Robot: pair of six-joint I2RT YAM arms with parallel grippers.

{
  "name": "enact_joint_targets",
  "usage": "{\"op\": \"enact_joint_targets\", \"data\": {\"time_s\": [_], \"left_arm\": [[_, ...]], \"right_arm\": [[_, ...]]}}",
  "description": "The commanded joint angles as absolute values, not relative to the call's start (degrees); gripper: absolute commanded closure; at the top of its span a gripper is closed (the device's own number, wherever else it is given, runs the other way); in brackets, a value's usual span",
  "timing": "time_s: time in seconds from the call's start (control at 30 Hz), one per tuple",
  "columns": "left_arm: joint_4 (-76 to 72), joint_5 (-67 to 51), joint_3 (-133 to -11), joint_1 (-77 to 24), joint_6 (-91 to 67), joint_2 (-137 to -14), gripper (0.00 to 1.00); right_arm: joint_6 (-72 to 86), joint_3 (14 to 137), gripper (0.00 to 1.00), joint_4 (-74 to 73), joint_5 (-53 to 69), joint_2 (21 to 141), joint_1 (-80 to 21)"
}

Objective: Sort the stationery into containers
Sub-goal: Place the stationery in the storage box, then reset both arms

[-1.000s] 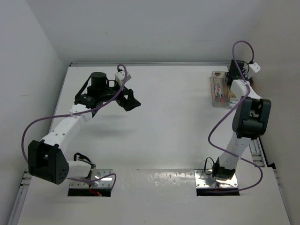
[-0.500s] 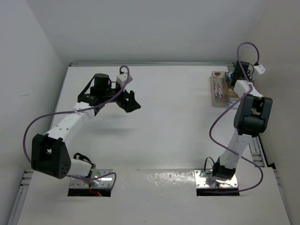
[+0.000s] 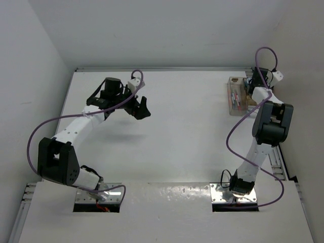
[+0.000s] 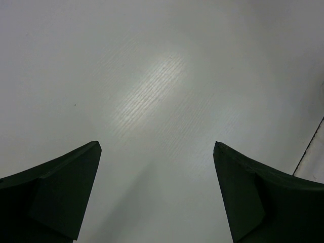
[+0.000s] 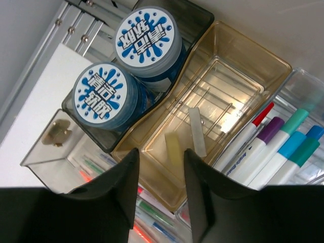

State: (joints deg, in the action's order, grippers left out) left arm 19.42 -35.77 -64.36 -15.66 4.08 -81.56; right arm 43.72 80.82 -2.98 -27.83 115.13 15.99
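In the right wrist view, the right gripper's [image 5: 161,157] own fingers cut off the nearest compartments, where only blurred red, green and blue streaks show. The fingers stand slightly apart and clamp nothing. Through the gap a pale yellow block [image 5: 173,147] lies in the tan box [image 5: 263,66], with a white block [image 5: 197,130] just beside it. In the clear box [image 5: 306,81] to its right lie pens [image 5: 268,147], their bodies cut off. To its left, two blue-labelled rolls [image 5: 148,34] sit in a dark holder [image 5: 202,15]. From above, the right arm rises from its near base and bends over the far right corner, hiding its fingers. The left arm reaches from its near left base, and the left gripper [image 3: 139,107] hangs above the table [image 4: 152,76], fingers wide apart.
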Motion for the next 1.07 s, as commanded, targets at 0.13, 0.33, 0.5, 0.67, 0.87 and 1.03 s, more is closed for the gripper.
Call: {"op": "enact_joint_targets", "data": {"time_s": [0.13, 0.33, 0.5, 0.67, 0.87, 1.03], "left_arm": [[19.2, -33.4, -65.8, -14.9, 4.0, -80.9, 0.0], [25.8, -32.7, -72.6, -13.7, 4.2, -86.5, 0.0], [38.4, -30.6, -82.3, -10.1, 6.5, -94.9, 0.0], [33.5, -31.4, -76.1, -5.8, 4.2, -91.4, 0.0], [30.1, -27.5, -68.9, -1.7, 4.1, -83.3, 0.0], [26.7, -25.3, -61.7, 2.7, 4.8, -76.2, 0.0]], "right_arm": [[42.2, 80.2, 0.52, -1.2, -23.9, 112.4, 15.3], [36.5, 76.6, 0.58, -3.6, -12.6, 103.9, 12.4], [27.5, 69.0, 0.33, -7.3, -0.3, 89.4, 8.4], [18.5, 66.5, 0.01, -22.5, 13.2, 81.7, 4.5], [17.1, 54.0, 0.01, -24.1, 14.9, 69.4, 1.8], [14.9, 49.2, 0.01, -24.5, 12.1, 62.8, 0.7]]}}
